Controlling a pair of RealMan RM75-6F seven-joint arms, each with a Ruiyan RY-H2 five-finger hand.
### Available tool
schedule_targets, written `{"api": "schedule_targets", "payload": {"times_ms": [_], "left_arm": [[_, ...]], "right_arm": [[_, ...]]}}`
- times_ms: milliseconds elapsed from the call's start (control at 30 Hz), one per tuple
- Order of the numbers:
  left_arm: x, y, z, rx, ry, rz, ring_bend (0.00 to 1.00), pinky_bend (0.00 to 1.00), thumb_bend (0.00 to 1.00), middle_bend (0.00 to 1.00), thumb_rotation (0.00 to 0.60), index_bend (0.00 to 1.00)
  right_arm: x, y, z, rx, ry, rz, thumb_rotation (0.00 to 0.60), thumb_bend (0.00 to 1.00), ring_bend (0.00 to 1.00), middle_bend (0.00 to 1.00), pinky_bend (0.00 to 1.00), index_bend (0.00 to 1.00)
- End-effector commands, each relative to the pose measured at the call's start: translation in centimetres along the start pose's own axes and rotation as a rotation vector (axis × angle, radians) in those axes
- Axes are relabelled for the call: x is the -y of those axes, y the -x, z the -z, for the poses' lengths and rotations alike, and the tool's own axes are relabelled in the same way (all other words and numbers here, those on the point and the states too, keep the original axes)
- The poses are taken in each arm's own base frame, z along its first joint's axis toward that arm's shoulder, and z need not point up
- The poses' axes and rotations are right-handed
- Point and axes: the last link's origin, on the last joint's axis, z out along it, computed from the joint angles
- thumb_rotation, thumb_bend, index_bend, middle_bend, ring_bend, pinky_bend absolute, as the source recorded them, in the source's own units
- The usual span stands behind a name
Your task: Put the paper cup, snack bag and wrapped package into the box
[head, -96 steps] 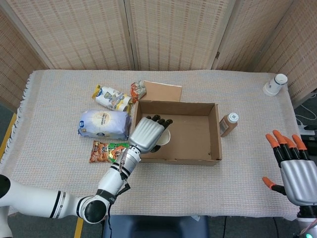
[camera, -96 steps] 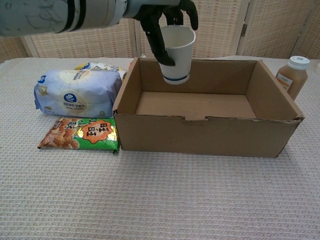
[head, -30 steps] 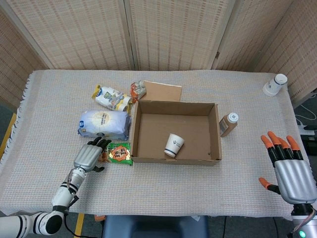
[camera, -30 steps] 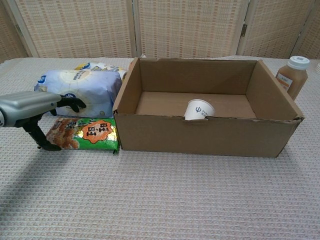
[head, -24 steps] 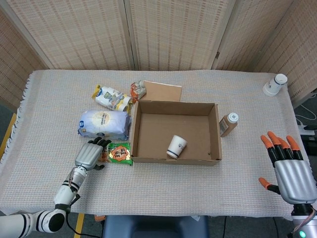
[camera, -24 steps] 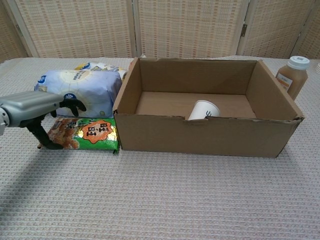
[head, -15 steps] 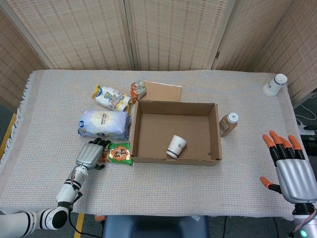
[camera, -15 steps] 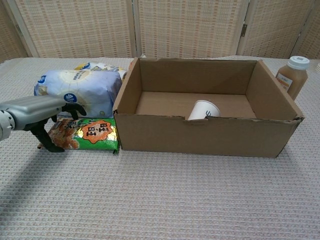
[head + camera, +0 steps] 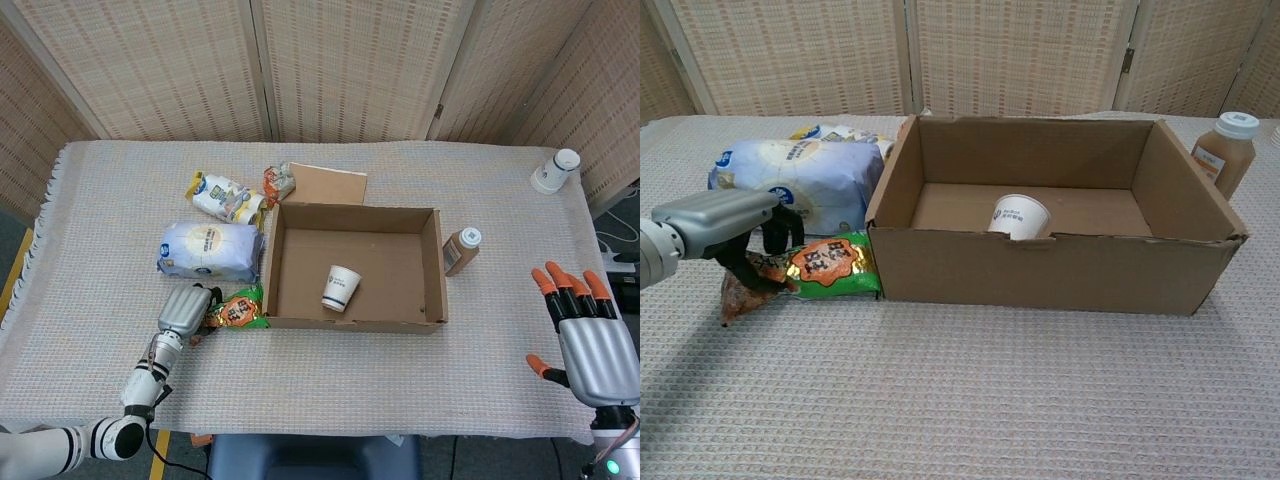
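Observation:
The paper cup (image 9: 339, 288) lies on its side inside the open cardboard box (image 9: 432, 262), and shows in the chest view as the cup (image 9: 1019, 215) behind the box front wall (image 9: 1060, 270). My left hand (image 9: 183, 309) grips the left end of the green and orange snack bag (image 9: 236, 312), which is crumpled and lifted at that end beside the box; in the chest view the hand (image 9: 725, 230) holds the bag (image 9: 825, 265). The pale blue wrapped package (image 9: 210, 251) lies behind the bag. My right hand (image 9: 592, 342) hovers open at the table's near right, away from everything.
A yellow and white pouch (image 9: 228, 197) and a small crumpled wrapper (image 9: 279, 182) lie behind the wrapped package. A brown bottle (image 9: 462, 250) stands just right of the box. A white bottle (image 9: 554, 171) stands at the far right corner.
My left hand has closed on the snack bag, which now bunches up and tilts. The cup in the box has rolled a little to the left. The right hand stays put.

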Motion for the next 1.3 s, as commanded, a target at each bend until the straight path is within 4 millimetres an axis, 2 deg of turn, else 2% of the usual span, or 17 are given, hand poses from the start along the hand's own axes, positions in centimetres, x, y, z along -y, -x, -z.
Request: {"api": "schedule_targets", "payload": {"times_ms": [33, 233, 400, 567, 700, 833, 967, 1100, 1300], "left_arm": [[0.1, 0.0, 0.1, -0.027, 0.002, -0.003, 0.59, 0.73, 0.30, 0.75, 0.600, 0.64], [0.1, -0.7, 0.4, -0.067, 0.014, -0.007, 0.74, 0.87, 0.36, 0.92, 0.600, 0.80], [0.3, -2.6, 0.8, -0.101, 0.021, -0.013, 0.77, 0.90, 0.39, 0.94, 0.600, 0.82], [0.3, -5.9, 1.8, -0.153, 0.036, -0.020, 0.78, 0.91, 0.40, 0.96, 0.600, 0.83], [0.0, -9.4, 2.6, -0.209, 0.053, -0.043, 0.79, 0.92, 0.40, 0.97, 0.600, 0.83], [-0.9, -12.7, 2.5, -0.260, 0.070, -0.063, 0.79, 0.92, 0.40, 0.97, 0.600, 0.83], [-2.9, -15.8, 1.5, -0.299, 0.100, -0.081, 0.79, 0.92, 0.40, 0.97, 0.600, 0.83], [-6.6, -17.7, 0.5, -0.327, 0.155, -0.088, 0.79, 0.92, 0.40, 0.97, 0.600, 0.83], [-13.0, -17.4, -1.6, -0.332, 0.219, -0.084, 0.79, 0.91, 0.40, 0.97, 0.600, 0.83]], "right_arm": [[0.0, 0.0, 0.0, -0.001, 0.000, 0.000, 0.600, 0.08, 0.00, 0.00, 0.00, 0.07], [-0.1, -0.1, 0.1, -0.006, 0.000, -0.003, 0.600, 0.08, 0.00, 0.00, 0.00, 0.07], [-0.1, -0.2, 0.1, -0.008, -0.001, -0.004, 0.600, 0.08, 0.00, 0.00, 0.00, 0.07], [-0.2, -0.2, 0.1, -0.006, 0.002, -0.007, 0.600, 0.08, 0.00, 0.00, 0.00, 0.07], [-0.1, -0.2, 0.1, -0.003, -0.005, -0.005, 0.600, 0.08, 0.00, 0.00, 0.00, 0.07], [0.1, -0.1, 0.2, -0.001, -0.010, -0.004, 0.600, 0.08, 0.00, 0.00, 0.00, 0.07], [0.1, -0.1, 0.3, -0.006, -0.011, -0.005, 0.600, 0.08, 0.00, 0.00, 0.00, 0.07], [0.0, -0.2, 0.2, -0.013, -0.007, -0.006, 0.600, 0.08, 0.00, 0.00, 0.00, 0.07], [0.0, -0.3, 0.2, -0.014, -0.004, -0.004, 0.600, 0.08, 0.00, 0.00, 0.00, 0.07]]}}
